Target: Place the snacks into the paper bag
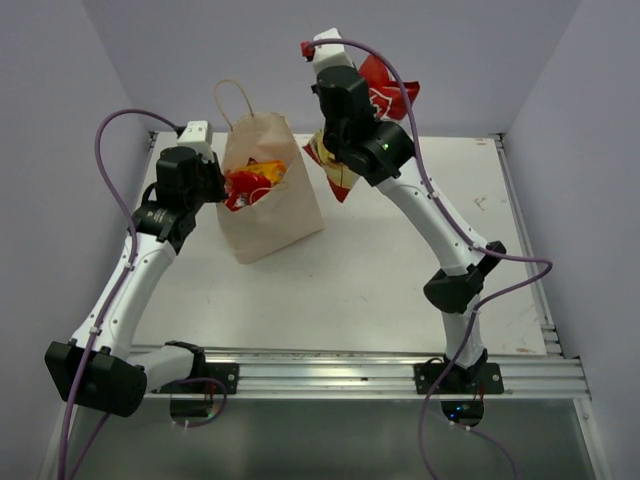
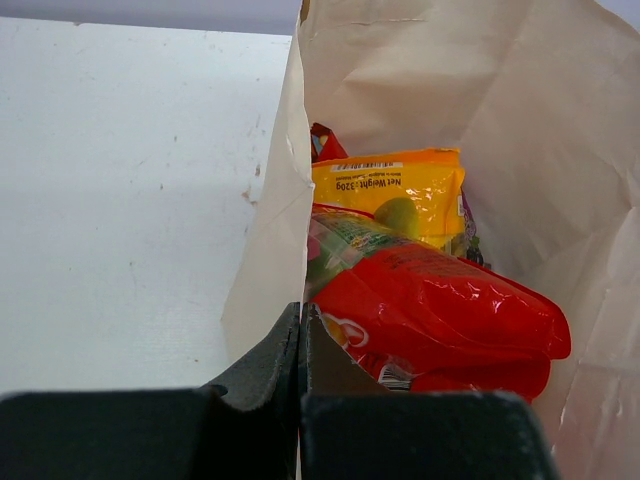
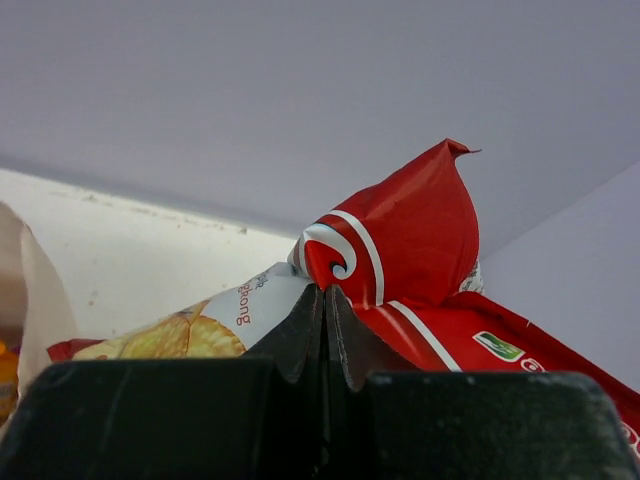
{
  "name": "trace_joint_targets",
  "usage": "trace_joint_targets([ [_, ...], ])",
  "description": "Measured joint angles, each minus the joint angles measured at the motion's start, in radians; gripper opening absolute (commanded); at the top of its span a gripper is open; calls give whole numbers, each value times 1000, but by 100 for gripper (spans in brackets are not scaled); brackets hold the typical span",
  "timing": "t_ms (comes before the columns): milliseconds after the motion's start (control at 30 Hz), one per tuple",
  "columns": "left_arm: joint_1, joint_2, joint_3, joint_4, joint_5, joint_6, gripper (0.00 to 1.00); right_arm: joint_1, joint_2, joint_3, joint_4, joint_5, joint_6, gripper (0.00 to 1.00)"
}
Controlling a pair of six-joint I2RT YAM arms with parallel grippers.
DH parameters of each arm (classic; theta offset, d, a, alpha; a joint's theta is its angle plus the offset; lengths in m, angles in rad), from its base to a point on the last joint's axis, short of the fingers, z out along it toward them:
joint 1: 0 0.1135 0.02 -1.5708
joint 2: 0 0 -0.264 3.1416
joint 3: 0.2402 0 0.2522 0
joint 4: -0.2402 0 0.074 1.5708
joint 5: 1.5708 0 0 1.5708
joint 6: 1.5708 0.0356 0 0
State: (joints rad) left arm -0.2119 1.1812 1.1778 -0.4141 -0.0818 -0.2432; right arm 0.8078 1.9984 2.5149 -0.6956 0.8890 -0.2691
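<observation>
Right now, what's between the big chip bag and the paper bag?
Nothing. In the top view only a narrow strip of bare table shows between the chip bag and the paper bag.

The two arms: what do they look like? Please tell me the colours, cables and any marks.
Both the left arm and the right arm have white links with black joint housings and black bases. A purple cable runs along each. The fingers are matt black wedges. One green light glows on the right arm.
</observation>
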Motion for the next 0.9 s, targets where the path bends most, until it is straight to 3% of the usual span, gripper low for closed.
trace_joint_targets([
  [233, 0, -10, 0, -13, 13, 0, 0, 4, 69, 101, 359, 33, -174, 0],
  [400, 0, -16, 0, -21, 18, -1, 0, 5, 80, 101, 548, -19, -185, 0],
  [900, 0, -41, 0, -54, 18, -7, 0, 24, 199, 66, 643, -253, -1, 0],
])
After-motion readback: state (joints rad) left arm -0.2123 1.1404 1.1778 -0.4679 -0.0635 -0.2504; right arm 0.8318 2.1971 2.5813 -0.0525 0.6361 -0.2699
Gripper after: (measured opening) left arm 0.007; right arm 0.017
